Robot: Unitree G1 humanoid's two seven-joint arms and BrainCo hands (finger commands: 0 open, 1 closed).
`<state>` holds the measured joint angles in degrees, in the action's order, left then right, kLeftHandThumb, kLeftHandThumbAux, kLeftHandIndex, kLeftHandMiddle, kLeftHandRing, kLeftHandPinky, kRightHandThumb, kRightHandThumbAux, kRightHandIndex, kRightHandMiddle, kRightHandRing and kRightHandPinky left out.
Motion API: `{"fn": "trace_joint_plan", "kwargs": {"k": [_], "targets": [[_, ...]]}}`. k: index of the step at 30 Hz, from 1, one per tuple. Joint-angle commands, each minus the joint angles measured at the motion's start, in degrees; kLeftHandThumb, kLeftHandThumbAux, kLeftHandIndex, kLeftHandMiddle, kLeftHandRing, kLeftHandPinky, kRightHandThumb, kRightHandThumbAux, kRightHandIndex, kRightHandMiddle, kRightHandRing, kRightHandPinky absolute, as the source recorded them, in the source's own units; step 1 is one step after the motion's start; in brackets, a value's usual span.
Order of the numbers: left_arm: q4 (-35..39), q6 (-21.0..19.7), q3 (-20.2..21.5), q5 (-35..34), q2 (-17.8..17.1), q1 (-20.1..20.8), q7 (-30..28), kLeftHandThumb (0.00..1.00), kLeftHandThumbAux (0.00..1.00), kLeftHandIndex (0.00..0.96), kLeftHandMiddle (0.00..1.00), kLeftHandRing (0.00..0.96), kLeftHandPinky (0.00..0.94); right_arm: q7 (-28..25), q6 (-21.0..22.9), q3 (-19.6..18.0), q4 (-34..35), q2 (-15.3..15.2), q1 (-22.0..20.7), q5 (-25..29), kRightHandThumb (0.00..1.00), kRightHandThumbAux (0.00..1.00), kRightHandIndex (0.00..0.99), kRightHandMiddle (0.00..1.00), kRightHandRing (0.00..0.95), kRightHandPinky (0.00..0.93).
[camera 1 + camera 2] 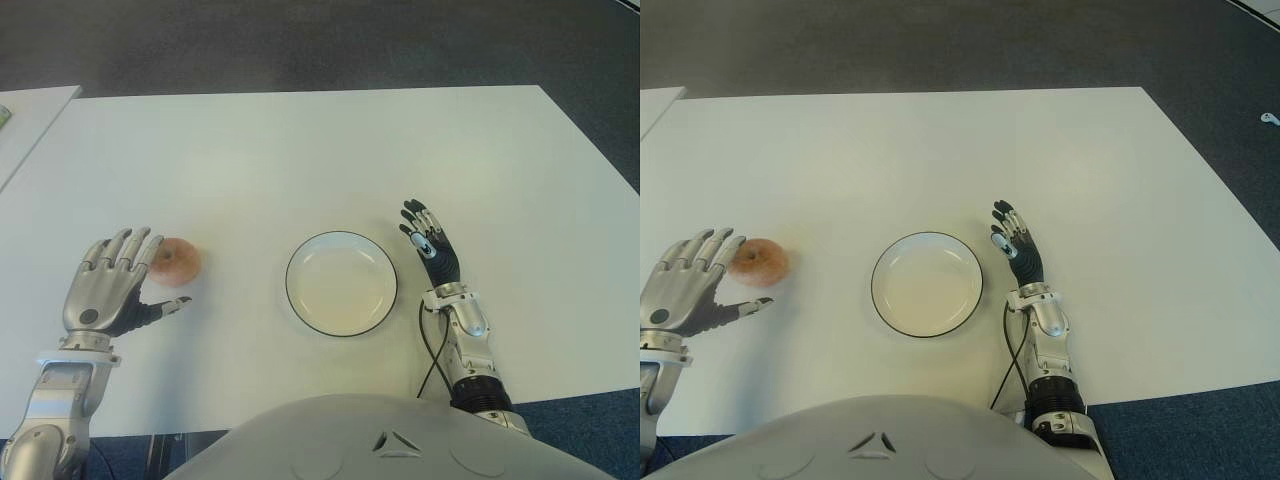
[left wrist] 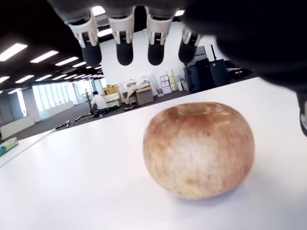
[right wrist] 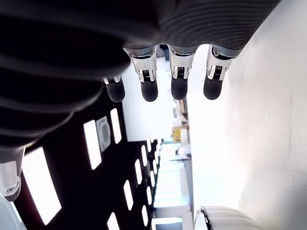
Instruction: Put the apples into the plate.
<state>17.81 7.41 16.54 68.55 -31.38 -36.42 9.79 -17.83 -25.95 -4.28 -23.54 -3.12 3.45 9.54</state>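
Observation:
One reddish-yellow apple (image 1: 176,260) sits on the white table (image 1: 300,150), left of a white plate with a dark rim (image 1: 341,283). The plate holds nothing. My left hand (image 1: 112,285) is just left of the apple, fingers spread above it and thumb (image 1: 166,308) stretched out on its near side; it does not grip the fruit. In the left wrist view the apple (image 2: 199,148) stands free on the table under the fingertips (image 2: 124,53). My right hand (image 1: 432,245) shows beside the plate on its right, fingers straight and holding nothing.
A second white table edge (image 1: 25,120) shows at the far left. Dark carpet (image 1: 320,45) lies beyond the table's far edge. A black cable (image 1: 432,355) runs along my right forearm.

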Motion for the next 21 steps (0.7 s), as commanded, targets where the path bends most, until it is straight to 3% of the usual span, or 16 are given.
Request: {"fn": "trace_joint_plan", "kwargs": {"k": [1, 21], "targets": [[-3.4, -1.3, -3.4, 1.2, -0.6, 1.1, 1.2, 0.343, 0.328, 0.067, 0.02, 0.0, 0.047, 0.3, 2.4, -0.5, -4.3, 0.0, 2.5, 0.2, 0.156, 0.463, 0.016, 0.0, 0.0, 0.0], [-10.9, -4.3, -9.5, 0.7, -3.9, 5.9, 6.5, 0.308, 0.322, 0.078, 0.031, 0.0, 0.048, 0.2, 0.0, -0.9, -7.3, 0.0, 1.4, -0.4, 0.138, 0.484, 0.005, 0.0, 0.0, 0.0]]}}
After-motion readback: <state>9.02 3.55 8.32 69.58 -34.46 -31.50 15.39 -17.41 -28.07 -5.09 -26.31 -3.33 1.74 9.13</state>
